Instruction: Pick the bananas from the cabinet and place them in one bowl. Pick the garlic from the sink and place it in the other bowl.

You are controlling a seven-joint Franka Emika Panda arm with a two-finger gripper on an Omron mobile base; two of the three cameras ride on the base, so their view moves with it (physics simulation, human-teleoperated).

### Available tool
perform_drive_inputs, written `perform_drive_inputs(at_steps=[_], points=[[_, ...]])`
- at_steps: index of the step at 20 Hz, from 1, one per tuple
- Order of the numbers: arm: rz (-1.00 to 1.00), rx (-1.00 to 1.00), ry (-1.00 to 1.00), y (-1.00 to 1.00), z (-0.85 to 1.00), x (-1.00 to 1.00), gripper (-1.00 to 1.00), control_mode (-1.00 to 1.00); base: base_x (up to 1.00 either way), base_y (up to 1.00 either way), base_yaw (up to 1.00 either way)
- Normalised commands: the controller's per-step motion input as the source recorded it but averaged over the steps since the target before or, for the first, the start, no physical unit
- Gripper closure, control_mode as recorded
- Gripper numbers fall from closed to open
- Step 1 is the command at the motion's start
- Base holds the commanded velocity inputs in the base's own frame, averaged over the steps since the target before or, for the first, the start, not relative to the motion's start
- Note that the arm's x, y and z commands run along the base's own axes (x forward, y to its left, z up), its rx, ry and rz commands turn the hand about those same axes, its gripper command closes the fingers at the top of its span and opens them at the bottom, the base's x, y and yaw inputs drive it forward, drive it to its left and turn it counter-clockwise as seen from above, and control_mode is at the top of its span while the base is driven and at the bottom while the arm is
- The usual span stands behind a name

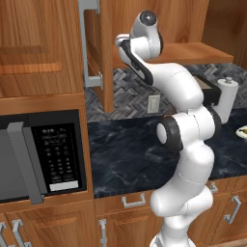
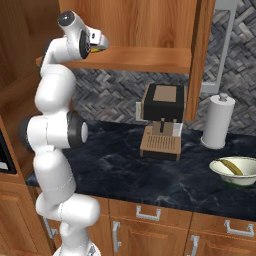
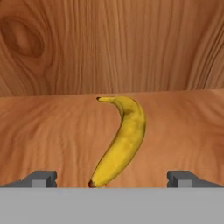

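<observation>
One yellow banana (image 3: 124, 136) lies on the wooden shelf (image 3: 43, 131) of the cabinet (image 2: 135, 59), curving away from me toward the back wall. My gripper (image 3: 111, 178) is open and level with the shelf. Its two fingertips (image 3: 41, 178) stand wide apart, one on each side of the banana's near tip, and touch nothing. From the right base view the hand (image 2: 97, 42) reaches in over the shelf's left end. A second banana (image 2: 231, 166) rests in a cream-white bowl (image 2: 220, 170) on the counter at the far right. The sink and the garlic are out of view.
The cabinet door (image 1: 99, 48) stands open with its silver bar handle (image 1: 84, 43) toward me. Below the shelf are a coffee machine (image 2: 162, 120) and a paper towel roll (image 2: 218, 122) on the dark marble counter (image 1: 125, 144). A black microwave (image 1: 38, 159) is at the left.
</observation>
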Motion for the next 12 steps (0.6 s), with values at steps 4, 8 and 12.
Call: perform_drive_inputs(at_steps=[4,8,12], points=[[0.00,0.00,0.00,0.00,-0.01,0.36,-1.00,-1.00,0.00,0.00,0.00],[0.00,0.00,0.00,-0.07,0.00,0.31,-1.00,-1.00,0.00,0.00,0.00],[0.00,0.00,0.00,-0.03,0.00,0.27,-1.00,-1.00,0.00,0.00,0.00]])
